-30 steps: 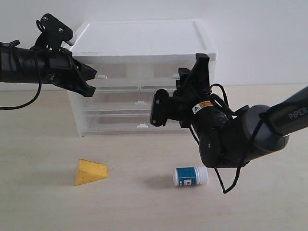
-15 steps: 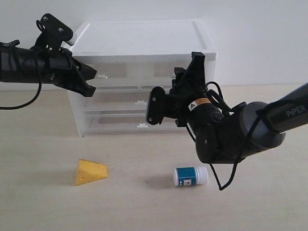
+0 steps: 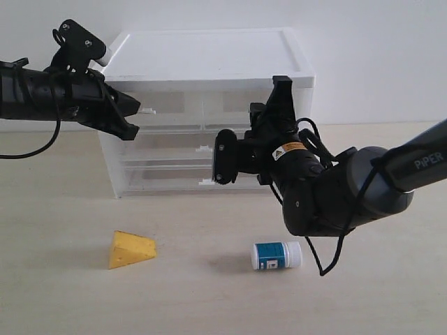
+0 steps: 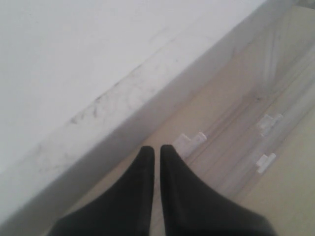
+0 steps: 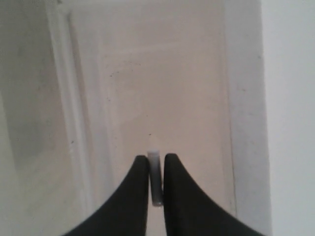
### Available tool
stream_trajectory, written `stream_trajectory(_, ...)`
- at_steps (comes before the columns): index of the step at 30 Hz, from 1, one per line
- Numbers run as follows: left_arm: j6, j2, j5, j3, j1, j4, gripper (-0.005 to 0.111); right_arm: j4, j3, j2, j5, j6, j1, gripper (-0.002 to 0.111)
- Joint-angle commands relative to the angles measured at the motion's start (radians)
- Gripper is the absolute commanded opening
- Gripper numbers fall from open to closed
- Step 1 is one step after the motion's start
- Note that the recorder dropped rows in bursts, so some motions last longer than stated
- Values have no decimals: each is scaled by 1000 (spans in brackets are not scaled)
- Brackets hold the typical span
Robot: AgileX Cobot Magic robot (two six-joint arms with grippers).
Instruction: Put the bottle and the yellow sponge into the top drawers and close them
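The white bottle (image 3: 276,255) with its teal label lies on its side on the table, in front of my right arm. Left of it sits the yellow sponge (image 3: 130,249), a wedge. Both top drawers (image 3: 171,105) of the white cabinet (image 3: 209,56) look pushed in. My left gripper (image 3: 134,115) (image 4: 157,149) is shut and empty, its tips just short of the left drawer's tab handle (image 4: 191,141). My right gripper (image 3: 260,115) (image 5: 156,160) is against the right top drawer (image 5: 162,88), shut on that drawer's small tab handle (image 5: 154,156).
Two full-width drawers (image 3: 174,157) with tab handles lie below the top pair. A pale wall (image 3: 377,56) stands behind the cabinet. The beige table (image 3: 63,293) stretches in front, with the right arm's bulky body (image 3: 335,199) hanging above the bottle.
My right gripper has shifted a little to the left, toward the cabinet, and closed on the right top drawer's handle. The left arm, bottle and sponge have not moved.
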Motion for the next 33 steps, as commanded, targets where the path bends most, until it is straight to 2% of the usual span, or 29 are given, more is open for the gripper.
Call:
stream_trajectory(1,3,2,-85,-31,11,-54,4,46,-14,-5,-3,-13,-10,1)
stream_trajectory(17,3,2,-85,-31,11,-52,4,88,-13,-5,-68,-95,-10,0)
stream_trajectory(33,3,2,-87,-31,11,-52,4,105,-13,-5,-169,-86,1,0)
